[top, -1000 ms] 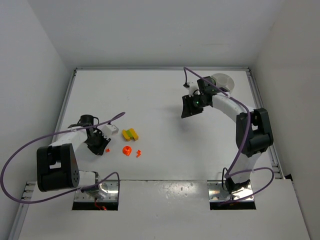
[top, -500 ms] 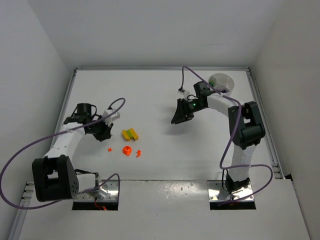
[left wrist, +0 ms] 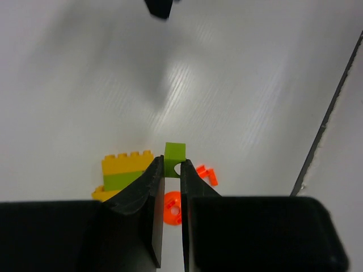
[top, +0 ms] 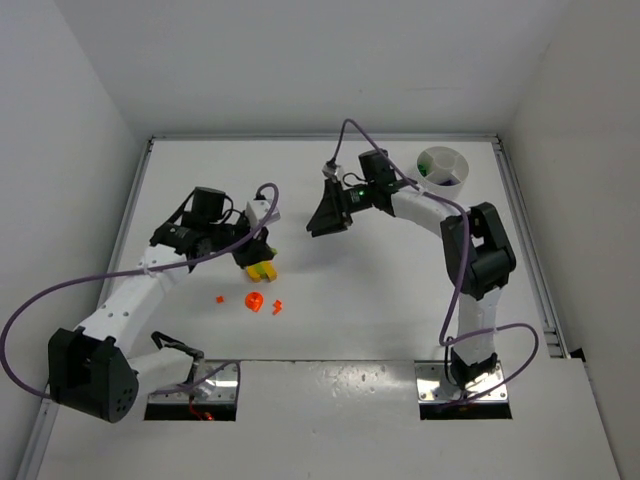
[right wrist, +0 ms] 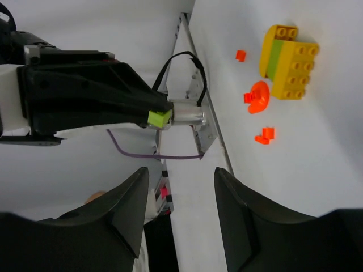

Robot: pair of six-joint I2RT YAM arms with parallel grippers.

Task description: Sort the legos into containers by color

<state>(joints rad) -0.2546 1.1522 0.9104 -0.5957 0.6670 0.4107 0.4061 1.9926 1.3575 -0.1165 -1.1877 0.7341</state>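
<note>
My left gripper (left wrist: 172, 164) is shut on a small green lego (left wrist: 174, 153) and holds it above the table; the right wrist view shows this lego (right wrist: 159, 118) at its tips. In the top view the left gripper (top: 255, 248) hangs just over a yellow-and-green brick stack (top: 262, 270). An orange round piece (top: 254, 301), a small orange bit (top: 277, 305) and a tiny orange bit (top: 219, 298) lie nearby. My right gripper (top: 322, 222) is open and empty, in mid-table. The white divided dish (top: 441, 168) stands at the back right, with something green in one section.
The table's raised rails run along the left edge (top: 128, 215) and right edge (top: 520, 220). Purple cables loop from both arms. The near edge holds the two arm bases (top: 195, 385).
My left gripper has swung right from the left side to over the brick stack. My right gripper has moved left, away from the dish.
</note>
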